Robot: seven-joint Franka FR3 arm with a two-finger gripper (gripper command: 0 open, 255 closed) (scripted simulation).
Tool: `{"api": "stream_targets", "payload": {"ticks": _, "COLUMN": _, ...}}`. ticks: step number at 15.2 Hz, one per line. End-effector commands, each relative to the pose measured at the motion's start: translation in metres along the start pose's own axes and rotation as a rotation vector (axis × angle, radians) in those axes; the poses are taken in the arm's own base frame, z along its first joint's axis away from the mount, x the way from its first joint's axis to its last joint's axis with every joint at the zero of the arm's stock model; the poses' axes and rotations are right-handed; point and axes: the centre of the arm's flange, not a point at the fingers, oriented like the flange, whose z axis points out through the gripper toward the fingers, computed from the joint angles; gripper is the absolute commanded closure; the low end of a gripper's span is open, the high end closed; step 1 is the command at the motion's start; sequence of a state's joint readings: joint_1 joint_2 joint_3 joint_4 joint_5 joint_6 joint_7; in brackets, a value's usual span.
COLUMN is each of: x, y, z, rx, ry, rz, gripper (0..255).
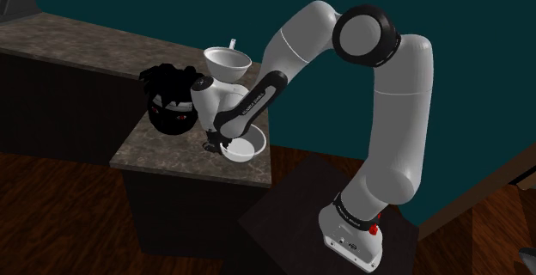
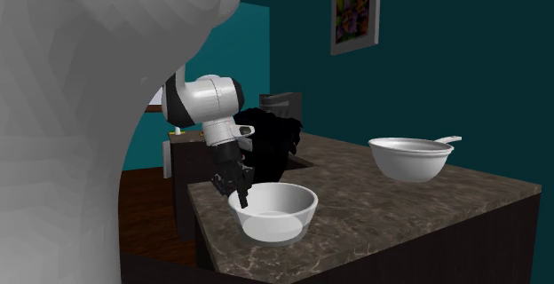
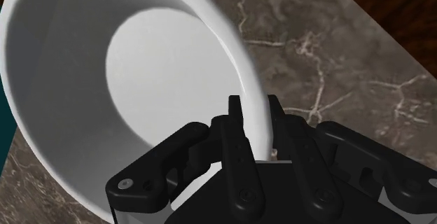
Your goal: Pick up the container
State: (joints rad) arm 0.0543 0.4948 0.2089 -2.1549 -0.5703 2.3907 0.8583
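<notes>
Bowl point(image 3: 140, 68) on the counter point(image 3: 336, 61); rim clasped by fingers of the hand point(image 3: 256, 121)

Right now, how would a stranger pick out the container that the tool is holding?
Look at the dark marbled counter. Near its edge by the arm stands a plain white bowl, its rim clasped by the black tool. Unlike the other white bowl farther along, it has no handle sticking out.

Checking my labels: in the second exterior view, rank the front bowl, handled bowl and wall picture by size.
Front bowl: largest, though nearest the camera.
Handled bowl and wall picture: look about alike; I won't rank them.
</notes>
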Motion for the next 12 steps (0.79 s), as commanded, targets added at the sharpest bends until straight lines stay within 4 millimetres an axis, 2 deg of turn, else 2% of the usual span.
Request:
{"api": "stream_targets", "payload": {"ticks": 1, "x": 0.000, "y": 0.000, "z": 0.000, "rx": 0.000, "ry": -0.001, "rz": 0.001, "gripper": 255}}
{"api": "stream_targets", "payload": {"ticks": 12, "x": -0.002, "y": 0.016, "z": -0.050, "rx": 0.000, "ry": -0.001, "rz": 0.001, "gripper": 255}}
